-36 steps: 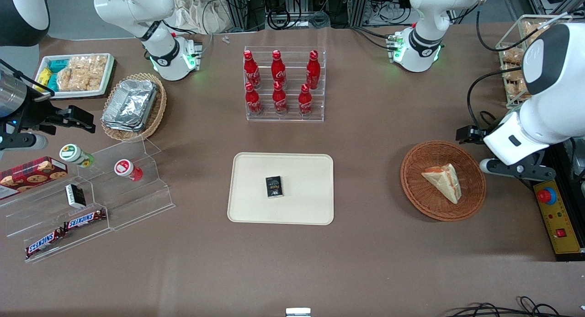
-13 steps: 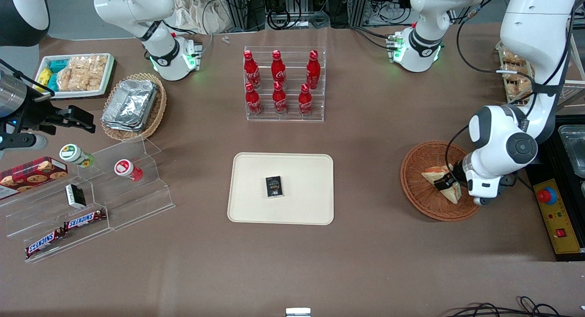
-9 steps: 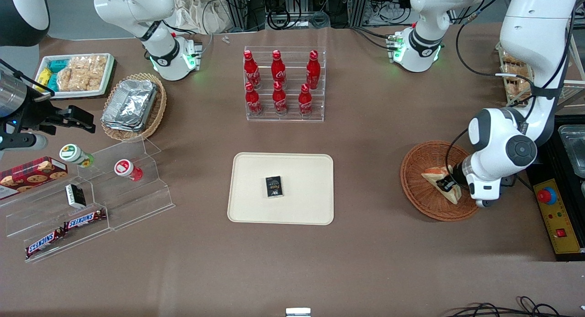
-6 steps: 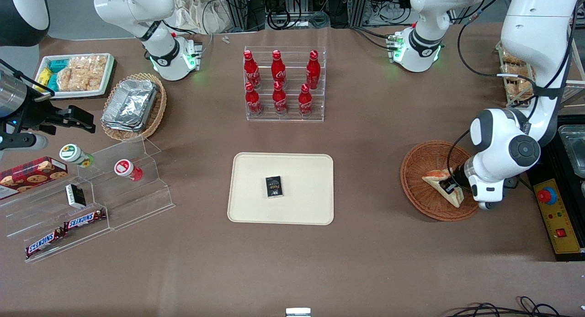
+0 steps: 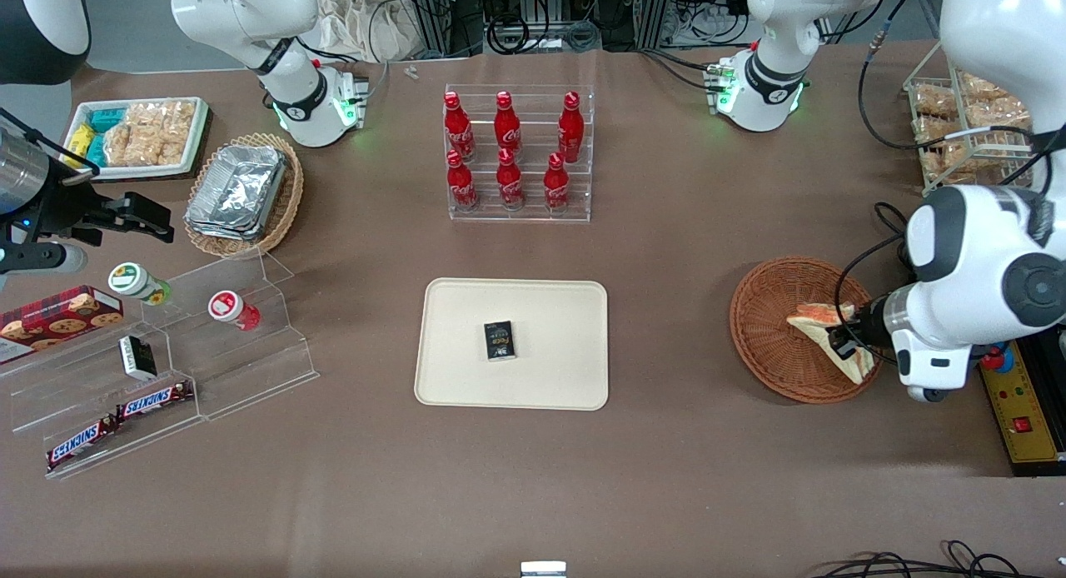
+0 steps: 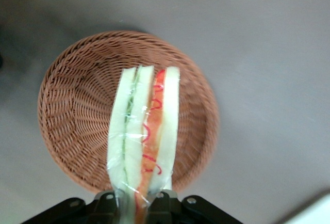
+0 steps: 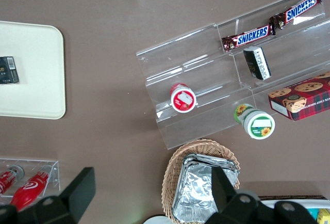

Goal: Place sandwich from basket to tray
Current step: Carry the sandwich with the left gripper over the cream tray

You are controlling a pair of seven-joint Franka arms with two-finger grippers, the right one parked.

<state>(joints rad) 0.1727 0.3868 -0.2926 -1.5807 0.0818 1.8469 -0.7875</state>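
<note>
Gripping the sandwich (image 5: 833, 338), the claw (image 5: 843, 342) is pinched on the wedge's thick end, fingers (image 6: 105, 203) on either side of the bread. Sandwich is tilted w/ the filling edge up (red and green layers show clearly in the wrist view (image 6: 145, 141)), and it hangs above the basket (image 5: 770, 345) rather than lying flat in it; whether any corner touches the weave, can't tell. Claw sits over the basket's rim on the side toward the working arm's end of the surface (image 5: 666, 478).

Taking the basket as landmark: the tray (image 5: 566, 378) lies well apart from it toward the parked arm's end, at approx. the same nearness to the front camera. A small dark box (image 5: 499, 341) rests on the tray near its middle. Rack of red bottles (image 5: 508, 153) stands farther from the front camera than the basket, also toward the parked arm's end.
</note>
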